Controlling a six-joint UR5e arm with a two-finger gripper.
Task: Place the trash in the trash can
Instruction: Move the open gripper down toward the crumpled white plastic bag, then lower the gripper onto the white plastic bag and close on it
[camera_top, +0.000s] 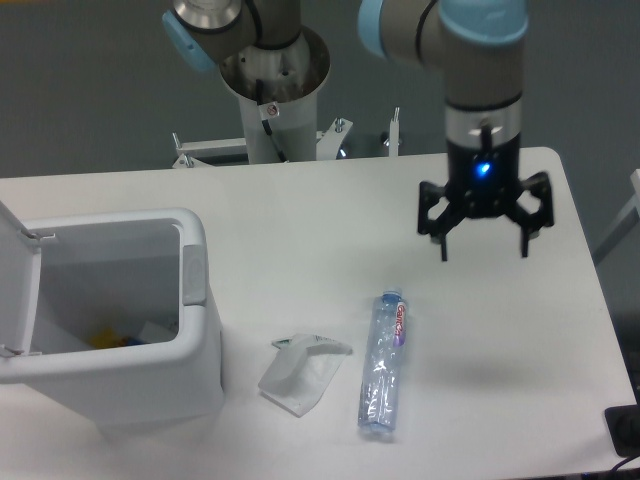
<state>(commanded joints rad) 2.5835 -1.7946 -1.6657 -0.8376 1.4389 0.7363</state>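
Note:
A crushed clear plastic bottle (382, 363) with a red label lies lengthwise on the white table, right of centre near the front. Just left of it lies a flat crumpled white wrapper (302, 373) with a greenish corner. The white trash can (195, 290) stands at the left with its lid swung open; some coloured bits show at its bottom. My gripper (483, 249) hangs open above the table, up and to the right of the bottle, with nothing between its fingers.
The arm's base column (268, 90) and its mounting brackets stand behind the table's far edge. A dark object (625, 430) sits off the table's front right corner.

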